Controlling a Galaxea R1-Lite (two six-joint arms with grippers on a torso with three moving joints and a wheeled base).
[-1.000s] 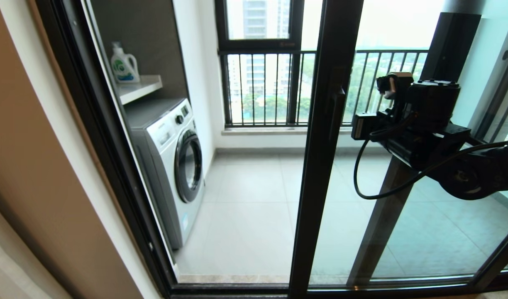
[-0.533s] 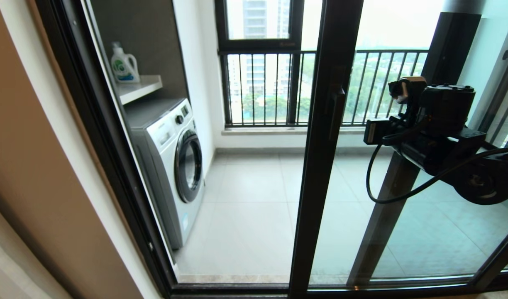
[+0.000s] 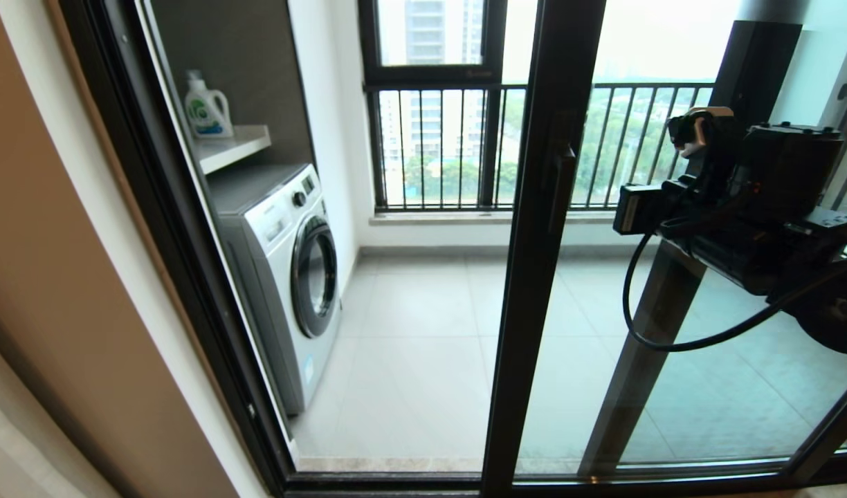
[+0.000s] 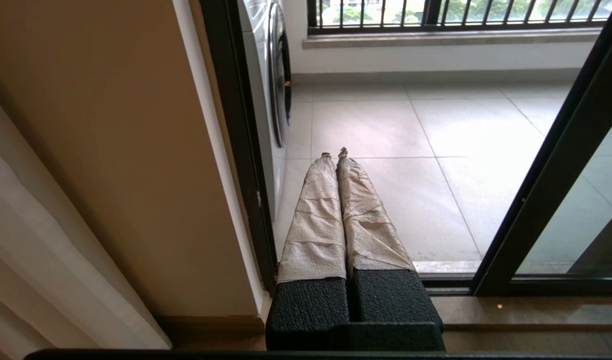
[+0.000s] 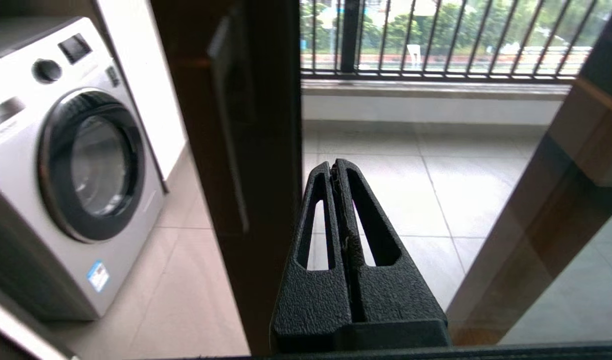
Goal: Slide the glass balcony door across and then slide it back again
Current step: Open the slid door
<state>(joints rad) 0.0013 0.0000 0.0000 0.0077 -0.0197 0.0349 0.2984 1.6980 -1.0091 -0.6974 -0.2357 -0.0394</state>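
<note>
Two arms, one at work: right gripper [image 5: 338, 167] raised beside the glass balcony door [image 3: 534, 277], jaws pressed together and holding nothing, tips close to the glass just right of the dark upright and clear of the lever handle [image 3: 560, 187]. Left gripper [image 4: 335, 154] parked low near the sill [image 4: 486, 312], paper-wrapped jaws likewise closed on nothing, pointing out over the tiled balcony floor [image 3: 410, 360]. Door standing partway across the opening, its handled upright near the middle of the head view, open gap to the left showing the washing machine [image 3: 285, 277], a detergent bottle [image 3: 206, 107] on the shelf [image 3: 233, 146] above, and the railing [image 3: 437, 149] beyond. Second dark upright [image 3: 645, 332] visible behind the glass to the right, most likely the matching panel. Judged from this, somewhere between the two slides: no contact with the frame, arm apparently repositioning. Impossible to say from here which direction comes next. Next move probably calls for bringing the closed jaws against the edge of the upright or hooking behind the handle, then pushing sideways along the track, level and steady, keeping off the bare glass to avoid slipping.
</note>
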